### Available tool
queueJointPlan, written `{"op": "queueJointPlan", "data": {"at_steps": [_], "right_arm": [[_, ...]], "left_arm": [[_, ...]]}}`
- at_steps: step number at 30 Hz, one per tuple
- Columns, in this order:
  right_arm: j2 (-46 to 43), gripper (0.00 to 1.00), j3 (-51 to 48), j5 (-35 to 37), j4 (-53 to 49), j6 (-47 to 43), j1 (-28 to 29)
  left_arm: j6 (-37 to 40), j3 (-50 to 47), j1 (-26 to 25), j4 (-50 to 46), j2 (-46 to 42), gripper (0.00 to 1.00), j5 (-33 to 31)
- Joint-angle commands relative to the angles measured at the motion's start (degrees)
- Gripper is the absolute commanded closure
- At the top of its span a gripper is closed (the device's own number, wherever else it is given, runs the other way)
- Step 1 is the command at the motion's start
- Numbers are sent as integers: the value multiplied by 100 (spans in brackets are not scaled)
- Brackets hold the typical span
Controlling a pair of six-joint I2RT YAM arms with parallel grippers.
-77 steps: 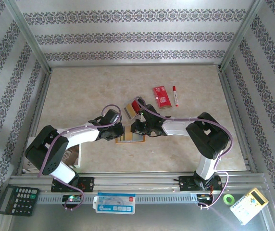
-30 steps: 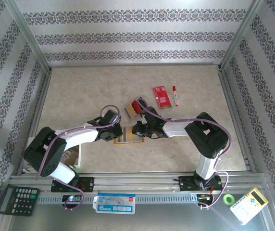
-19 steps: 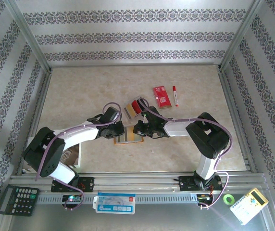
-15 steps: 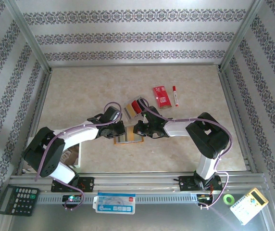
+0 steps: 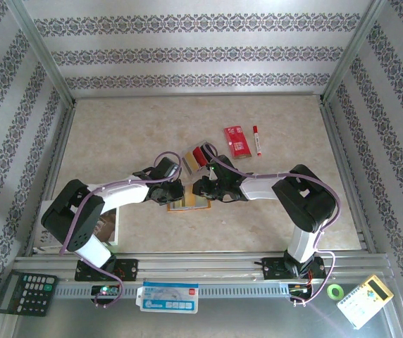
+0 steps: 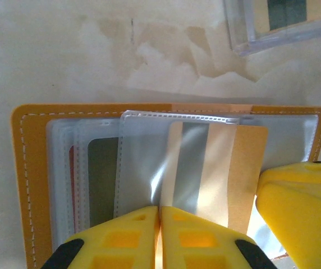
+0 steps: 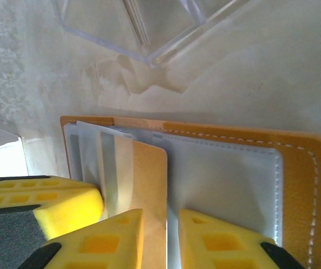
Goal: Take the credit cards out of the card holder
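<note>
The beige desk (image 5: pixel 117 134) carried everything; both arms reached in to meet near its middle, over the card holder (image 5: pixel 189 205), which lay open and flat with its orange cover down and its clear pockets up; well beyond it, toward the far right, lay a red packet (image 5: pixel 236 141) with a red-capped marker (image 5: pixel 257 139) just beside it; a clear plastic case (image 6: pixel 278 22) sat on the desk just past the holder's far edge; a tan credit card (image 6: pixel 244 168) with a silver stripe stuck partway out of a pocket; a dark card (image 6: pixel 101 174) sat fully inside another pocket; the left gripper (image 6: pixel 159 224) had its yellow fingers pressed together over the clear sleeve, whether pinching it I could not tell; the right gripper (image 7: pixel 160 235) stood narrowly apart over the tan card's long edge.
</note>
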Motion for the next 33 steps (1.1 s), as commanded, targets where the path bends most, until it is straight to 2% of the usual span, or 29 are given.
{"op": "queueJointPlan", "data": {"at_steps": [1, 10, 16, 21, 29, 33], "right_arm": [[152, 75, -29, -192, -64, -61, 59], [193, 77, 94, -46, -76, -54, 232], [93, 83, 54, 182, -137, -53, 238], [-265, 89, -192, 428, -201, -137, 72], [-1007, 97, -785, 567, -236, -217, -138], [-1675, 100, -1016, 620, -225, -538, -243]], "left_arm": [[-78, -213, 38, -142, 40, 87, -185], [-74, -236, 33, -131, 51, 85, -137], [-73, -255, 38, -168, -38, 81, -223], [-74, -286, 41, -265, -210, 74, -408], [-47, -301, 40, -16, -295, 71, -299], [-18, -192, 55, 121, -563, 62, -218]]}}
